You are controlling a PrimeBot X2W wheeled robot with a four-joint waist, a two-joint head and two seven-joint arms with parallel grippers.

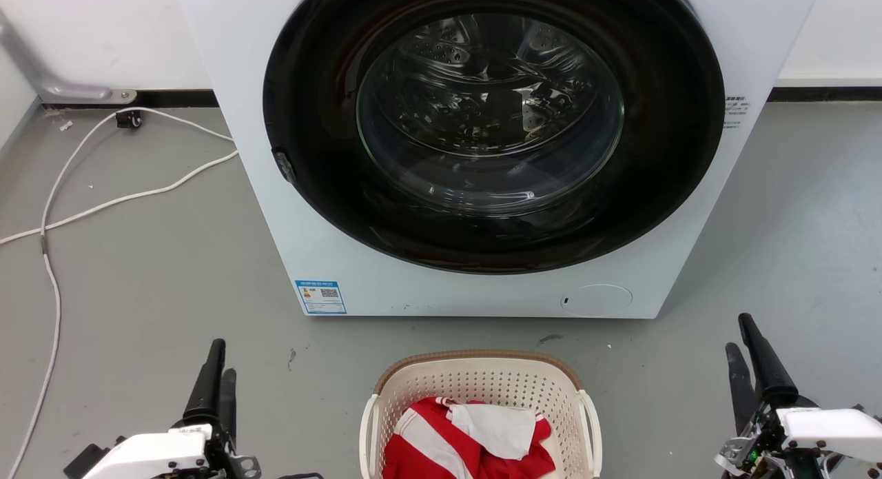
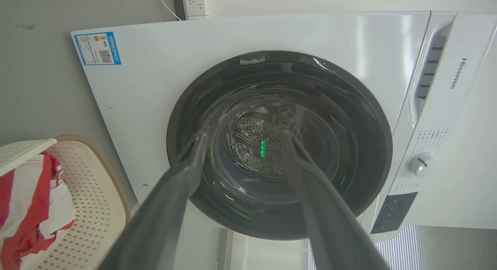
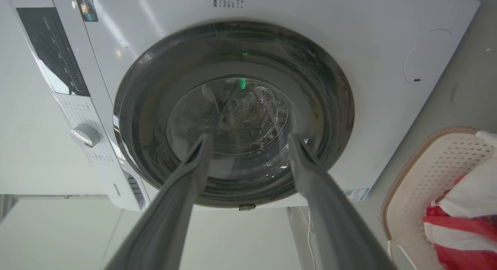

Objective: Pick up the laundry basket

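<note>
Between left gripper (image 1: 223, 359) and right gripper (image 1: 738, 334) sits the laundry basket (image 1: 475, 359).

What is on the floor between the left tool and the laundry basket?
In the head view, bare grey floor with one small dark mark lies between the left tool and the laundry basket.
</note>
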